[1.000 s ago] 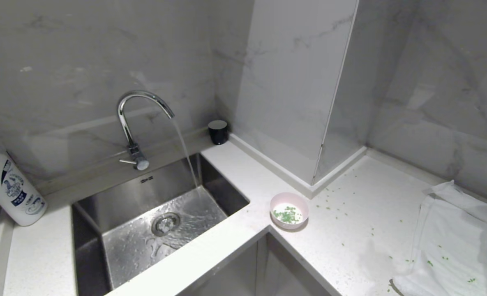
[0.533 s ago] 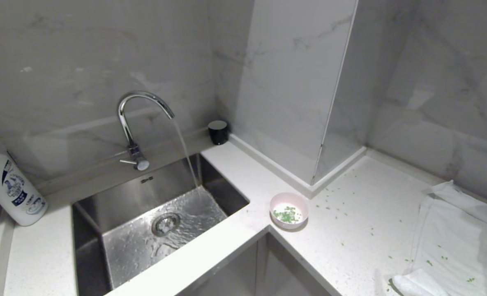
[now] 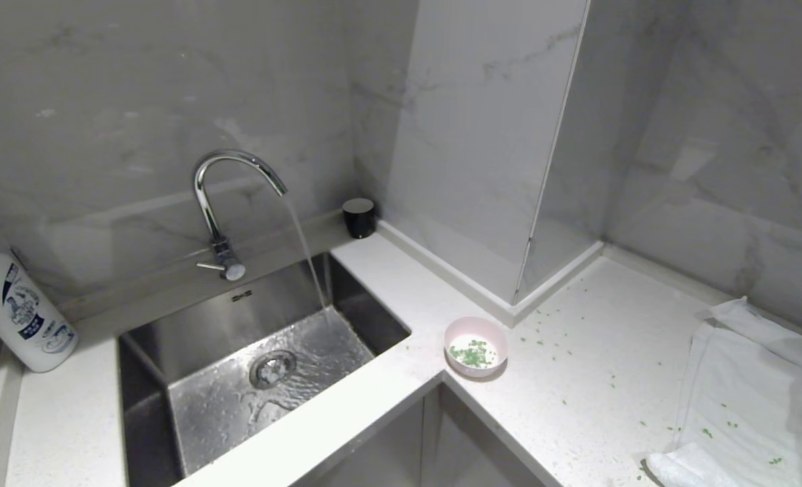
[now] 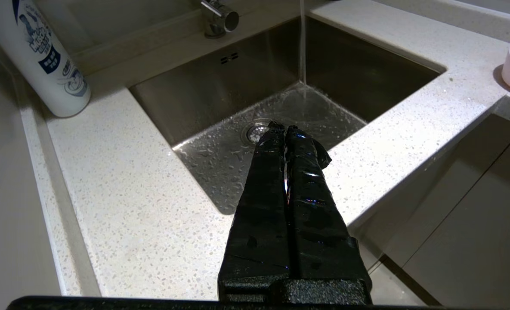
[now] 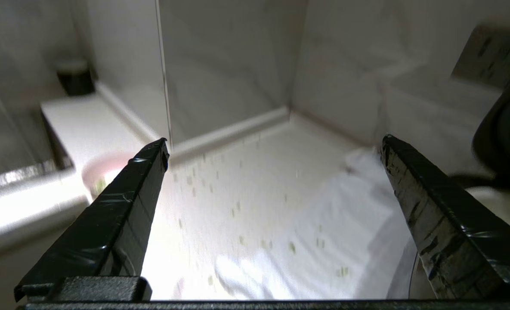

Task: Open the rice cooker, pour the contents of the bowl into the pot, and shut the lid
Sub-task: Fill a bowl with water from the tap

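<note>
The bowl (image 3: 476,347) stands on the white speckled counter (image 3: 387,284), at the inner corner where the two runs of worktop meet, just right of the sink (image 3: 252,365). It is pale pink with a white inside and holds the contents of the bowl (image 3: 474,354) — chopped green bits gathered on its floor. More green bits (image 3: 563,338) lie scattered over the counter to its right and on the white cloth (image 3: 752,392) at the right edge of the head view.

The tap (image 3: 228,203) is running; a thin stream falls into the steel sink and wets its floor around the drain (image 3: 272,368). A white detergent bottle (image 3: 15,308) with an orange cap stands left of the sink, against the wall. A small black cup (image 3: 359,216) stands at the back of the counter, beside the marble pillar.

Neither arm appears in the head view.

The left gripper (image 4: 284,127) hangs above the front edge of the sink, its black fingers pressed together with nothing between them.

The right gripper (image 5: 272,142) is over the right run of the counter — jaws spread wide and empty, with the cloth and scattered green bits visible between them. A dark rounded object (image 5: 502,142) shows at the edge of the right wrist view; what it is cannot be told.
</note>
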